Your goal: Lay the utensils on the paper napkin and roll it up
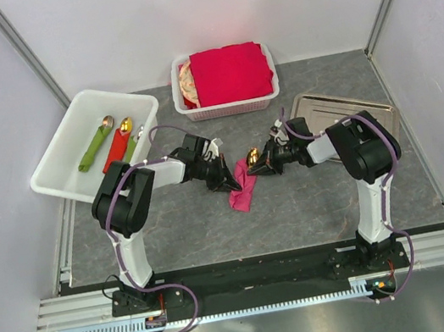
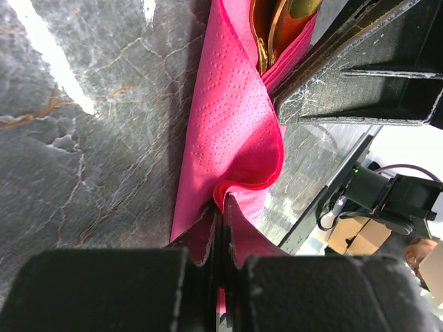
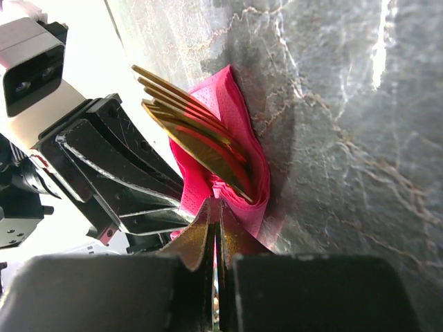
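While the paper napkin [image 1: 242, 190] sits bunched at mid-worktop between the two arms, it is already folded round the utensils [image 3: 208, 149]. I judge the step in hand to be the rolling, partway done.

- Cutlery: gold fork tines [image 3: 166, 93] stick out of the wrap in the right wrist view. A gold spoon bowl [image 1: 252, 157] shows at the napkin's far end from above.
- Wrap: loose. One curled flap stands open in the left wrist view and nothing is tucked.
- Left end effector [image 2: 221, 235]: jaws fully closed on a fold of pink paper midway along the napkin's left side.
- Right end effector [image 3: 217, 221]: closed the same way on the paper just beneath the tines. Cannot tell whether it nips metal as well.
- Both end effectors are close together, almost facing each other across the bundle.

Notes for doing this well:
- The paper is thin and embossed and will likely tear if the two grips pull apart, so move them together in the same rolling direction.
- Keep the bundle low against the worktop [image 1: 314, 201] and level. The slick metal could slide out of the open end if it is tilted.
- Turn the loose flap under before releasing, or the roll may spring open.

The basket [image 1: 272, 97], white bin [image 1: 53, 157] and metal tray [image 1: 367, 110] stand well apart from the work.
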